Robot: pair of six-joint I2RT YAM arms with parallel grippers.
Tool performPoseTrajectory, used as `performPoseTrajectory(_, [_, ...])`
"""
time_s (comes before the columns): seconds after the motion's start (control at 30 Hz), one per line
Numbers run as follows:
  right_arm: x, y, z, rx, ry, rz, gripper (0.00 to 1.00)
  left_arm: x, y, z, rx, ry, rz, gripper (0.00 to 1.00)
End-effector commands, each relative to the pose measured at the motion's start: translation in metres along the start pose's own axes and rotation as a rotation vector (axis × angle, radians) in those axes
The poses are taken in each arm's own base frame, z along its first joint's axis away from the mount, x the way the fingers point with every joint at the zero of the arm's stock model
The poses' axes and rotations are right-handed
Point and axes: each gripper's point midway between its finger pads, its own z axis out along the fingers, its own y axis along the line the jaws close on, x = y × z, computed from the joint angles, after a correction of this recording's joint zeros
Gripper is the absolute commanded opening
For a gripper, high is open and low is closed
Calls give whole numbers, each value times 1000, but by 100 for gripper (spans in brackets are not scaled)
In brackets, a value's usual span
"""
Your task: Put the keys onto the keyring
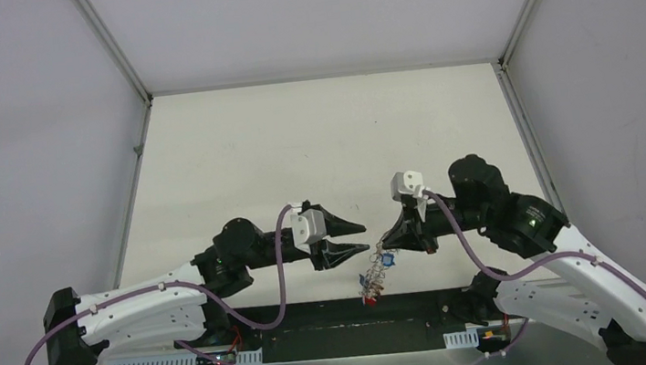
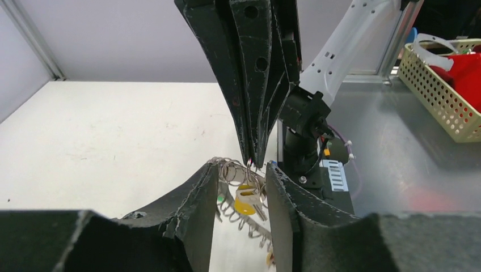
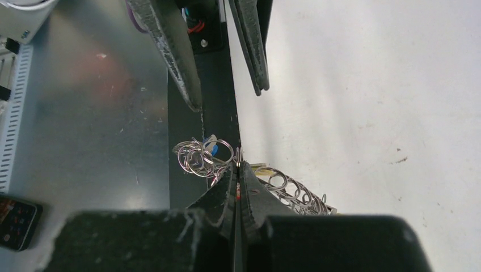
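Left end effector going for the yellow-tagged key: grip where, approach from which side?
Pinch the yellow-tagged key on its plastic tag, its widest part, not the blade. Come level from the left arm's side: the open left end effector straddles it. It dangles from the keyring pinched in the shut right end effector.

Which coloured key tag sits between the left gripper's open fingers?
The yellow-tagged key, hanging between the left gripper's fingers. The blue tag is up on the keyring by the shut right gripper; the red tag dangles lowest.
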Motion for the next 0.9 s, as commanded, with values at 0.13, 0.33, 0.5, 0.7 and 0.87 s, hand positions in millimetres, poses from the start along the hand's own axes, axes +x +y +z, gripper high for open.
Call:
performPoseTrajectory(0.13, [1, -8, -17, 45, 180, -22, 0, 25, 0, 11, 34, 188, 15, 40])
performPoseTrajectory(0.33, [1, -11, -16, 45, 208, -8, 0, 35, -1, 33, 69, 214, -7, 49])
performPoseTrajectory(0.5, [-2, -10, -15, 47, 171, -21, 0, 36, -6, 43, 112, 176, -14, 36])
performPoseTrajectory(0.7, [-2, -11, -14, 52, 159, -23, 0, 41, -6, 47, 109, 160, -38, 26])
performPoseTrajectory(0.87, [1, -11, -14, 49, 166, -26, 0, 36, -7, 47, 105, 129, -37, 22])
